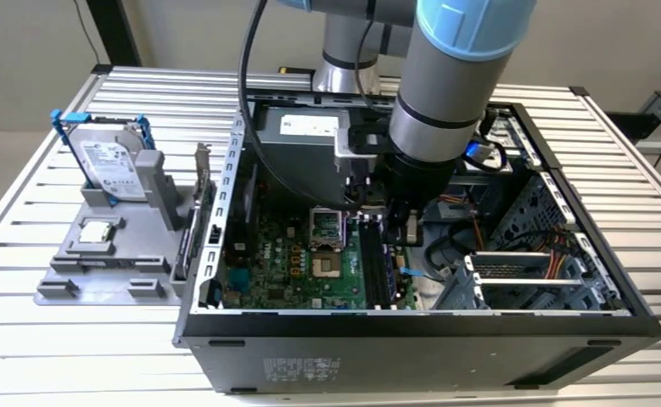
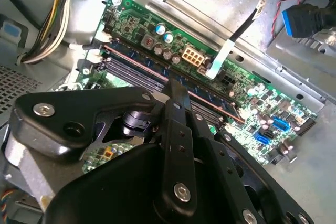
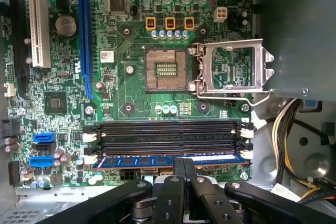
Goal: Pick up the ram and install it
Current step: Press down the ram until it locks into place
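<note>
Open computer case (image 1: 421,326) on table (image 1: 36,339); motherboard (image 1: 296,263) on case floor. Parts stand (image 1: 109,263) beside case on exterior view's left, hard drive (image 1: 109,165) upright in it. Ram (image 3: 168,160) in slot beside empty memory slots (image 3: 168,135). Gripper (image 3: 184,169) directly at ram, inside case

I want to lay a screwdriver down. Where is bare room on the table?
Bare slats lie in front of the grey tray, at the exterior view's left, and behind the drive. The table strip right of the case is also free. Inside the case it is crowded: the claw sits at the ram.
</note>
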`<state>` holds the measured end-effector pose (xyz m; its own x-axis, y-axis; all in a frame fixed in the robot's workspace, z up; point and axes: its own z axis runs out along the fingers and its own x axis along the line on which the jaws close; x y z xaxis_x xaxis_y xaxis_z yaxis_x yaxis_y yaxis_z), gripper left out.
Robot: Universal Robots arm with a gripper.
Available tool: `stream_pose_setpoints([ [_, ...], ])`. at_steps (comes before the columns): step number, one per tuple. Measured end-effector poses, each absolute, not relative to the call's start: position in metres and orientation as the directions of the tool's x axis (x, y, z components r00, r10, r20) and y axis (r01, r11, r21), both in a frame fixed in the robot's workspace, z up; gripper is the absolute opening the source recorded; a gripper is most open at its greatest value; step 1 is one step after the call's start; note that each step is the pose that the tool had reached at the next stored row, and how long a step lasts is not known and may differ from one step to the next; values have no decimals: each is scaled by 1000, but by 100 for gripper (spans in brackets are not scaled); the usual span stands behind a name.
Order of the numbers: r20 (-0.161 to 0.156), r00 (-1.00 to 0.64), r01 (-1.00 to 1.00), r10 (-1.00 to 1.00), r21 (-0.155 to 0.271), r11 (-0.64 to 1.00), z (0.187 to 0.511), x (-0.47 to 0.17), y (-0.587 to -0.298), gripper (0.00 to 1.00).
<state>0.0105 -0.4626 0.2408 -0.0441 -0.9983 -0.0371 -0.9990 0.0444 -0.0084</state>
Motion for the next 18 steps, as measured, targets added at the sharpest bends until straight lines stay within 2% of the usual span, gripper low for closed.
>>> stream_pose_setpoints([
  [18,-36,-42,-999,-998,2,41,238,13,-469,0],
])
